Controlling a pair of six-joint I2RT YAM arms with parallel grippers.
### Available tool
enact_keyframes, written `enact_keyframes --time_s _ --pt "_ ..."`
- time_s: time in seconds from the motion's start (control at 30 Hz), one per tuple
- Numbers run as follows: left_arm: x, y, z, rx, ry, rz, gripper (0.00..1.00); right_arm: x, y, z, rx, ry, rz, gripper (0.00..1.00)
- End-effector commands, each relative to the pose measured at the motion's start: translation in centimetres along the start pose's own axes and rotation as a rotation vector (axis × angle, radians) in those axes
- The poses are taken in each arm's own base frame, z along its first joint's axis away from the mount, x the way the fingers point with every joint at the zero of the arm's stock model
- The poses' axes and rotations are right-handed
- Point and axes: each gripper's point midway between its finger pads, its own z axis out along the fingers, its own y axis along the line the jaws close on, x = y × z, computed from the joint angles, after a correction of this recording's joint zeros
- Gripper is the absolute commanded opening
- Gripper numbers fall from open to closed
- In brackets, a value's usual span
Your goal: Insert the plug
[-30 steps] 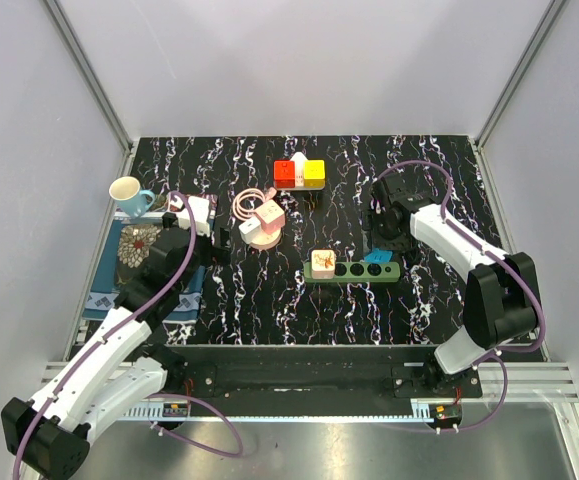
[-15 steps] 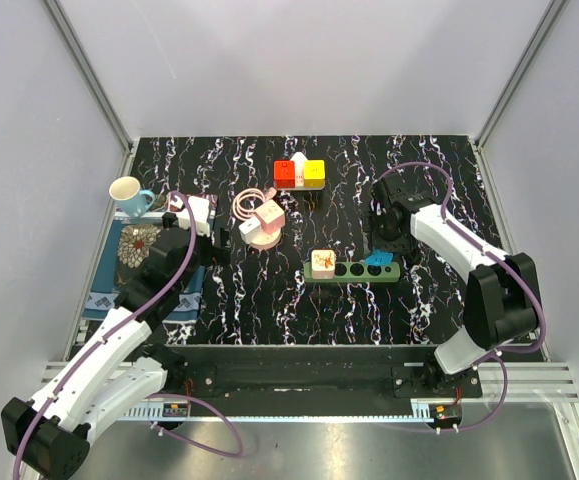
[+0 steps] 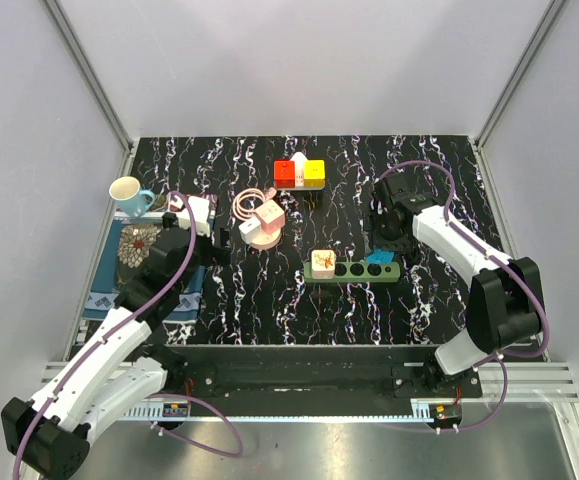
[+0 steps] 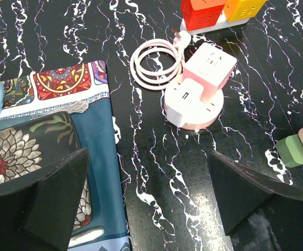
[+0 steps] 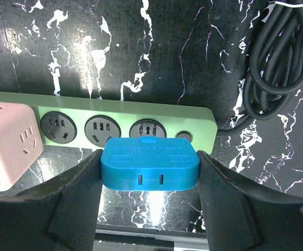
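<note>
Work surface: the table [image 3: 229, 290] is a flat black slab with white marble veining and a glossy finish, so light items are judged likely to slide on it. At about 4 o'clock from its centre lies the green power strip [image 5: 209, 117], a long rounded bar of smooth matt plastic carrying a row of round dark sockets and a small button at its 3 o'clock end. It looks light and is not braced by anything. A black coiled cable [image 5: 277, 57], round-section and rubbery, lies at 1 o'clock from the strip's end. A pink cube adapter [image 5: 7, 144] with rounded corners sits on the strip's 9 o'clock end.

The right gripper [image 5: 150, 162] is clenched on the blue plug [image 5: 150, 170], one black finger against each short end. The plug hangs at the strip's near edge, in line with the socket nearest the button. It is a small rectangular block of hard moulded plastic with rounded corners, two slots in the face toward the wrist camera and a raised tab at 12 o'clock. It is judged stiff, light and not fragile, with smooth ends that could slip under seating force, so the present end-to-end hold looks like the right one. Its pins are not visible and presumably sit on the hidden face.

The left gripper [image 4: 147, 157] stands spread wide and empty at 9 o'clock on the table, well apart from the strip.
</note>
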Motion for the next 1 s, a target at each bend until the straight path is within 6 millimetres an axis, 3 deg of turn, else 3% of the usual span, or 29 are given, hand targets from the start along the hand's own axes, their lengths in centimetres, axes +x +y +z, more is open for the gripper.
enact_keyframes --time_s 0.0,0.7,0.97 --pt "-1.0 0.5 0.1 -0.022 -0.034 0.003 0.99 -0.9 -0.2 0.2 0.007 -0.050 -0.016 0.00" --pt "-1.0 0.5 0.1 -0.022 -0.034 0.011 0.99 1.6 -0.2 2.4 0.041 0.043 -0.084 0.00" --pt "-1.0 0.4 0.2 -0.021 -0.034 0.011 0.99 2.7 1.1 2.1 0.083 0.043 -0.124 0.00"
